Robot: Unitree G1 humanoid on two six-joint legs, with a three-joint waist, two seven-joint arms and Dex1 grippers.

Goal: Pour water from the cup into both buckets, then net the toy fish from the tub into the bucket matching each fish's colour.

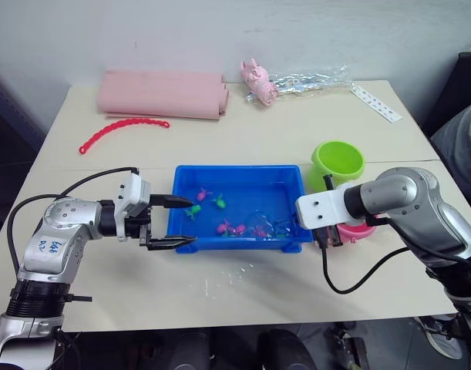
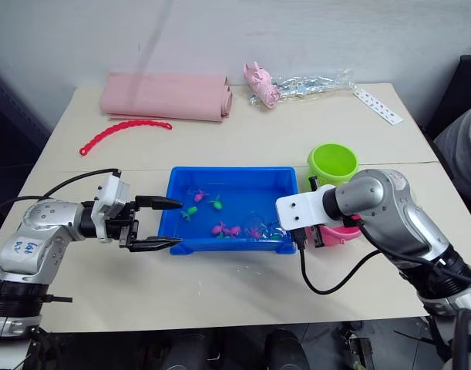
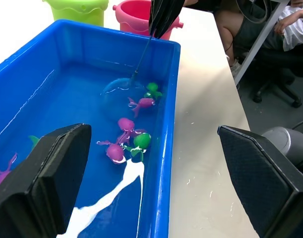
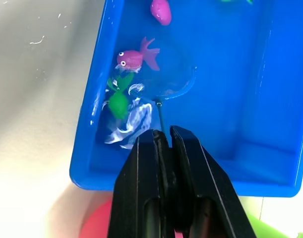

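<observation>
Pink and green toy fish (image 4: 134, 58) lie in shallow water in the blue tub (image 1: 239, 179), near the desk's (image 1: 297, 131) front edge. The net (image 4: 175, 84), light-blue ringed with clear mesh, dips into the tub's right end, its thin dark handle pinched in the right gripper (image 4: 163, 136). The left gripper (image 1: 185, 222) hangs wide apart at the tub's left rim. Green bucket (image 1: 337, 160) and pink bucket (image 1: 358, 230) stand just right of the tub.

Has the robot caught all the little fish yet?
Not yet. The right gripper holds the net in the blue tub, beside a pink fish. Pink and green fish still float in it. The green bucket looks fishless; the pink bucket is mostly hidden.
</observation>
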